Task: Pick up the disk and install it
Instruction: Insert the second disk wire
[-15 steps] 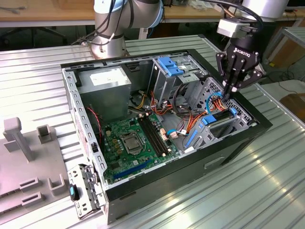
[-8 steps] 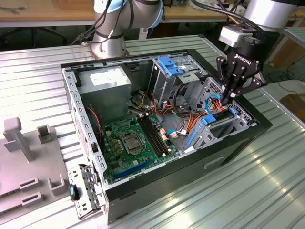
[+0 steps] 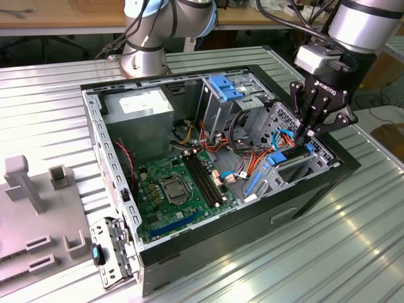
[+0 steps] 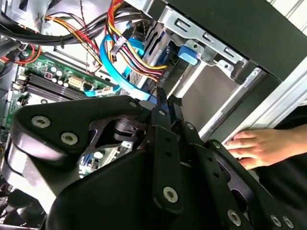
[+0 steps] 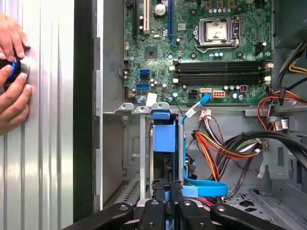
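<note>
Ribbed metal tabletop (image 3: 353,252) carries the open computer case (image 3: 189,249), where our gripper (image 3: 307,134), fingers nearly together on the disk (image 5: 164,136) sitting upright in its bay, could jam it if tilted against loose cables (image 5: 225,143).

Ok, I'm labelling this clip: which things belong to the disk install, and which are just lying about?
In the job: the disk, gripper, drive cage.
Lying about: grey fixture blocks, motherboard, a person's hand.
</note>
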Robot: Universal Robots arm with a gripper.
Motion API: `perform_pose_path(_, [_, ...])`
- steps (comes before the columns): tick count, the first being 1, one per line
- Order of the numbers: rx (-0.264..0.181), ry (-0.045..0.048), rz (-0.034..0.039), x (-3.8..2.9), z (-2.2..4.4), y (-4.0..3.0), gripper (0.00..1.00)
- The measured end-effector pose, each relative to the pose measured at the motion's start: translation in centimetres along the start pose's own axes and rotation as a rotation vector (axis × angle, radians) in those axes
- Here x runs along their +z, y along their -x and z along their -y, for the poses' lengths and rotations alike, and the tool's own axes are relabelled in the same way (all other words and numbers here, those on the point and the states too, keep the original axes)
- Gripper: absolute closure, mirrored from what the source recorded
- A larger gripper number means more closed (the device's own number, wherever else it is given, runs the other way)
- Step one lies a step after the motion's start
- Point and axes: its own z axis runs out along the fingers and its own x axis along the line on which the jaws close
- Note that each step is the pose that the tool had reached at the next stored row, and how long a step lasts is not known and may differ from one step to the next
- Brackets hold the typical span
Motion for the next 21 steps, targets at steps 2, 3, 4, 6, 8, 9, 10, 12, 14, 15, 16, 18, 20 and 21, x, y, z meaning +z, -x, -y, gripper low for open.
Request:
perform_pose_path(2, [0.000, -0.0041, 0.0033, 0.29, -0.17, 0.04, 0.83])
perform_pose_path(3, [0.000, -0.0081, 0.0064, 0.48, -0.24, 0.06, 0.83])
perform_pose_path(4, [0.000, -0.0091, 0.0120, 0.57, -0.29, 0.07, 0.83])
perform_pose_path(6, [0.000, -0.0093, 0.0308, 0.70, -0.32, 0.10, 0.83])
perform_pose_path(8, [0.000, -0.0096, 0.0412, 0.93, -0.32, 0.10, 0.83])
perform_pose_path(9, [-0.002, -0.0099, 0.0424, 0.98, -0.32, 0.11, 0.83])
perform_pose_path(10, [-0.003, -0.0101, 0.0425, 1.02, -0.32, 0.11, 0.83])
perform_pose_path(12, [-0.009, -0.0109, 0.0428, 1.13, -0.32, 0.12, 0.83])
perform_pose_path(14, [-0.013, -0.0113, 0.0429, 1.22, -0.32, 0.13, 0.83])
perform_pose_path(15, [-0.014, -0.0114, 0.0428, 1.26, -0.31, 0.12, 0.83])
perform_pose_path(16, [-0.014, -0.0113, 0.0428, 1.34, -0.32, 0.06, 0.83])
perform_pose_path(18, [-0.018, -0.0119, 0.0429, 1.50, -0.31, 0.04, 0.83])
perform_pose_path(20, [-0.028, -0.0130, 0.0433, 1.60, -0.32, 0.02, 0.83])
perform_pose_path(21, [-0.031, -0.0134, 0.0434, 1.63, -0.32, 0.01, 0.83])
